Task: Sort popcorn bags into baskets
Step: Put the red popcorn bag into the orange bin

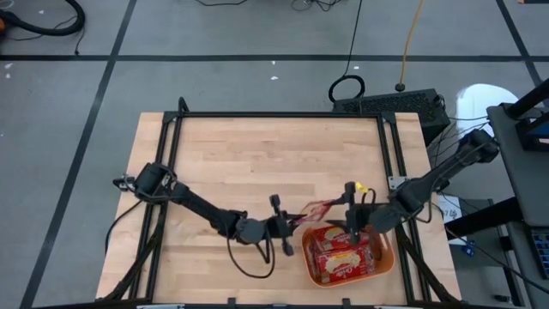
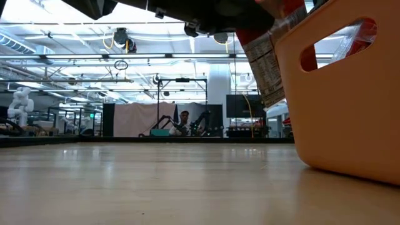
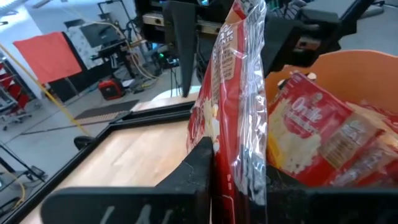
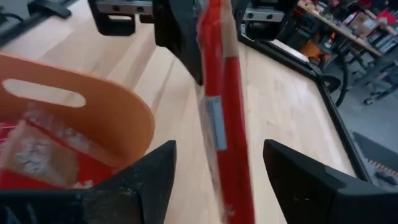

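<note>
Room and table: grey taped floor surrounds a pale wooden table (image 1: pixel 257 172) in a black frame; cables and a dark box lie on the floor beyond its far edge.
High view: the left gripper (image 1: pixel 287 225) reaches in from the left, its jaws pinched on one red popcorn bag (image 1: pixel 316 210) held in the air just left of the orange basket (image 1: pixel 383 257) at the near right. The right gripper (image 1: pixel 352 225) hangs over the basket's far rim with the bag's other end between its jaws, which stand wide and do not clamp it. More popcorn bags (image 1: pixel 343 256) already lie in the basket.
Low view: the basket (image 2: pixel 350 106), with its handle slot, fills the right; the held bag (image 2: pixel 265 62) hangs above the table, beside the basket wall.
Left wrist view: the bag (image 3: pixel 233 106) stands on edge, squeezed in the narrow jaws; beyond it lie the basket (image 3: pixel 348 62) and its packed bags (image 3: pixel 311 124).
Right wrist view: the bag (image 4: pixel 224 106) runs edge-on between the wide jaws; the basket (image 4: pixel 118 118) sits to one side.
Doing it well: judged a hand-over or drop; carry the bag fully over the rim and lay it flat on the stack before letting go, or it may catch the wall and slide outside.
</note>
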Tool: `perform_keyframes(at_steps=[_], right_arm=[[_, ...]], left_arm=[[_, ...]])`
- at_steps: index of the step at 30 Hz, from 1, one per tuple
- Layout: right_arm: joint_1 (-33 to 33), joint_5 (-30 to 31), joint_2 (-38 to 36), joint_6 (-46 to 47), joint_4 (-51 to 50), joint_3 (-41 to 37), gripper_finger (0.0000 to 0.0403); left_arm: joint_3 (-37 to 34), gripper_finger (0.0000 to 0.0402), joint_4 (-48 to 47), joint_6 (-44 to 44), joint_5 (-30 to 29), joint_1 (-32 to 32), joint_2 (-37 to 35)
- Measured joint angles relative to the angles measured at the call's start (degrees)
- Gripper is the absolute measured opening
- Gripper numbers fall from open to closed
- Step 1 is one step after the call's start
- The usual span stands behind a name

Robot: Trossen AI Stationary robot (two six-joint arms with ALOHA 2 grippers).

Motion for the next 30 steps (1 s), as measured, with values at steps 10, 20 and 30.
perform_keyframes(at_steps=[10,20,30], right_arm=[[-2.51,-0.09,6.69,-2.00,5.75,1.47,0.0211],[-3.84,-4.57,8.98,-2.09,5.69,1.60,0.0104],[-3.82,-4.84,7.81,-0.61,4.79,1.70,0.0023]], left_arm=[[0.00,0.0032,0.04,0.27,2.72,-0.24,0.02],[0.00,0.0033,0.04,0.45,3.13,-0.26,0.09],[0.02,0.0055,-0.12,-1.79,2.79,0.07,0.09]])
